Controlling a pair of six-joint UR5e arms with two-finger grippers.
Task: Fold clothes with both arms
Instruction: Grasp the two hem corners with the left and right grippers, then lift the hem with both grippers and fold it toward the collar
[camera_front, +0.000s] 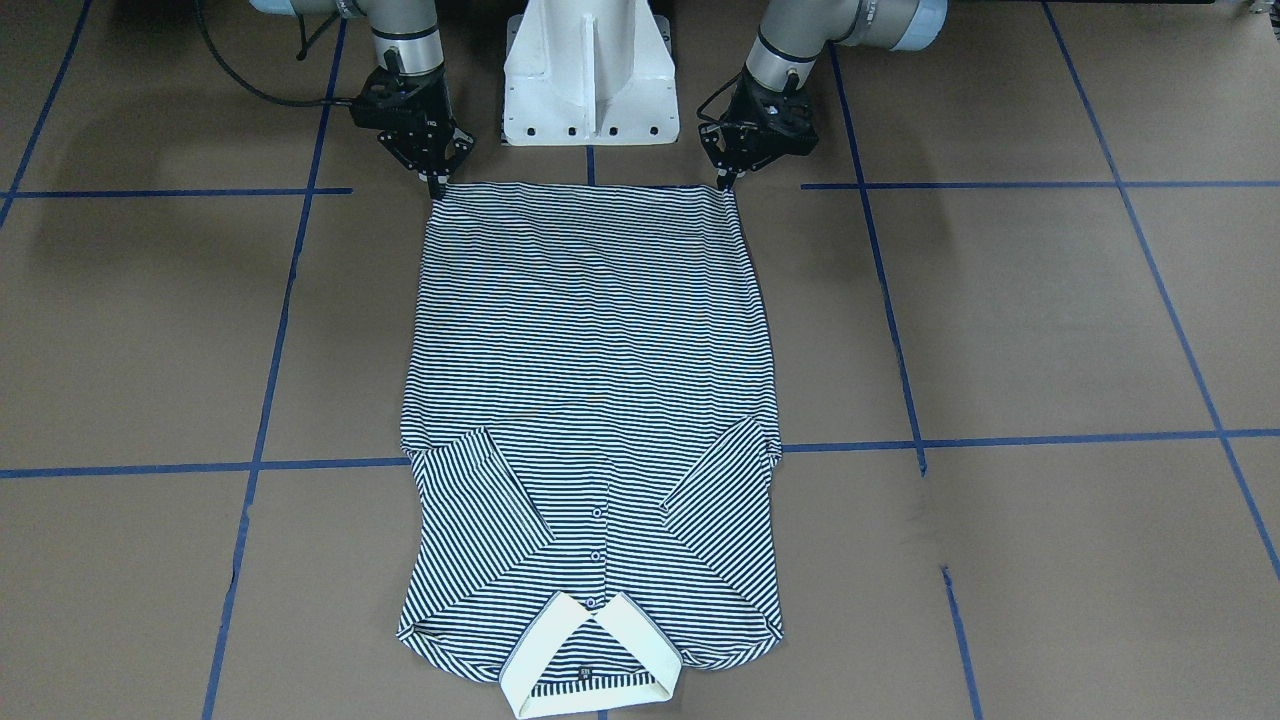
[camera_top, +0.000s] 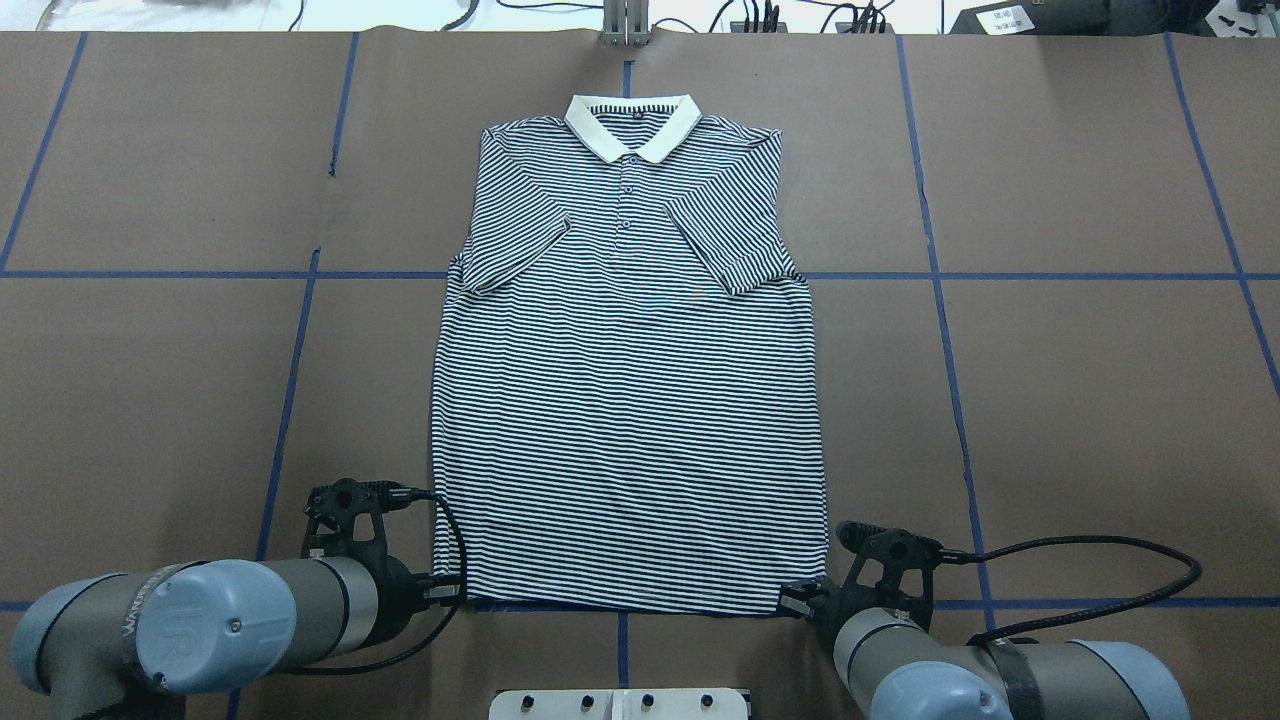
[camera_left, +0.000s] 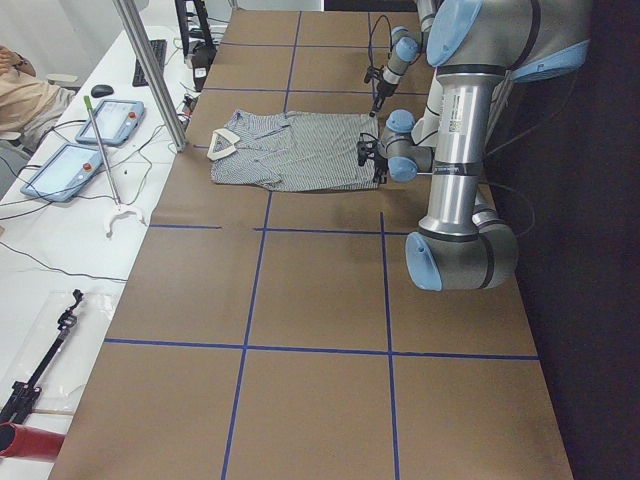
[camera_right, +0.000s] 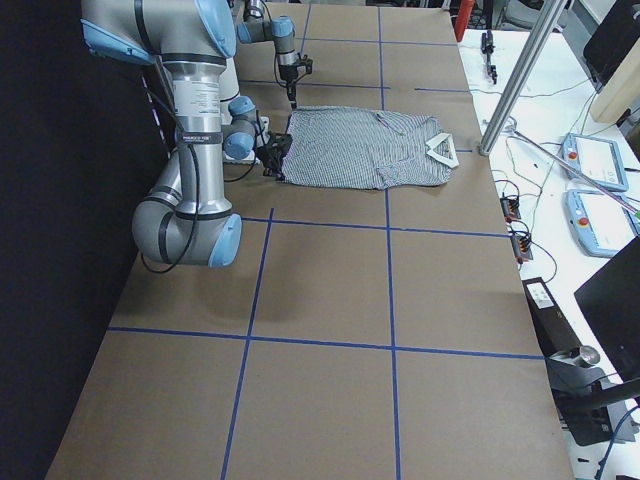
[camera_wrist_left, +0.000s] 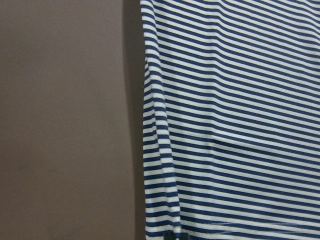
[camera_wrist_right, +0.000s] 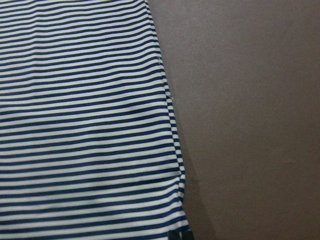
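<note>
The striped polo shirt (camera_top: 630, 400) lies flat on the brown table, front up, both sleeves folded in over the chest. Its cream collar (camera_top: 632, 125) points away from me. My left gripper (camera_top: 447, 592) is at the near left hem corner and looks shut on it; in the front-facing view it (camera_front: 727, 183) pinches the shirt (camera_front: 590, 330) at that corner. My right gripper (camera_top: 800, 600) looks shut on the near right hem corner, also shown in the front-facing view (camera_front: 437, 188). Both wrist views show only striped cloth (camera_wrist_left: 235, 125) (camera_wrist_right: 85, 115) and bare table.
The white pedestal base (camera_front: 590, 80) stands between the arms at the near table edge. Blue tape lines (camera_top: 940, 300) cross the brown table. A metal pole (camera_left: 150, 70) and tablets (camera_left: 100, 120) stand on the white bench past the collar end.
</note>
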